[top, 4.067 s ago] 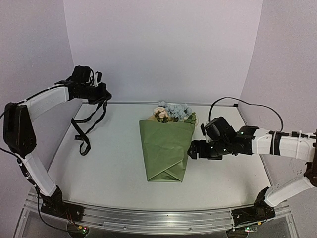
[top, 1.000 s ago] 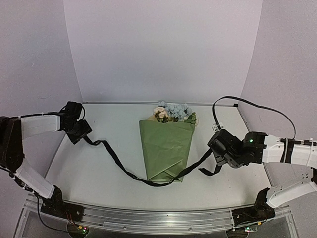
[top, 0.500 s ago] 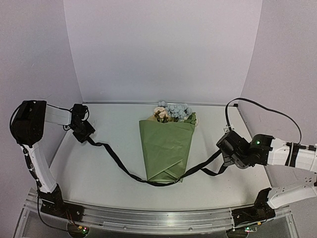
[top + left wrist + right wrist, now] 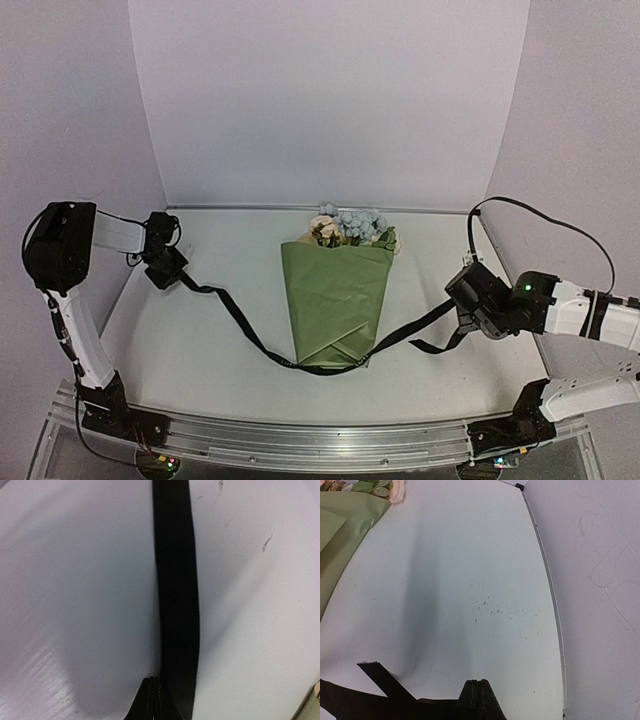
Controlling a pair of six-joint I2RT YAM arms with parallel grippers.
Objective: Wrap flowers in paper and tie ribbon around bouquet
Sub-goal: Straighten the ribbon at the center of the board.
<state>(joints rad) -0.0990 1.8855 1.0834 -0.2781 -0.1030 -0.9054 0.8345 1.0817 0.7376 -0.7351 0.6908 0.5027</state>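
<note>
— Where's the ribbon (image 4: 240, 325)?
— Clamped in my left gripper (image 4: 166, 273), seemingly in my right gripper (image 4: 460, 320) too, lying across the scuffed white table (image 4: 190, 350) past the bouquet (image 4: 335, 300) between them. Pale walls (image 4: 330, 100) all round.

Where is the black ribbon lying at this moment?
In the top view the ribbon runs over the table from the shut jaws of the left gripper, past the bouquet at its near tip, to those of the right gripper.
</note>
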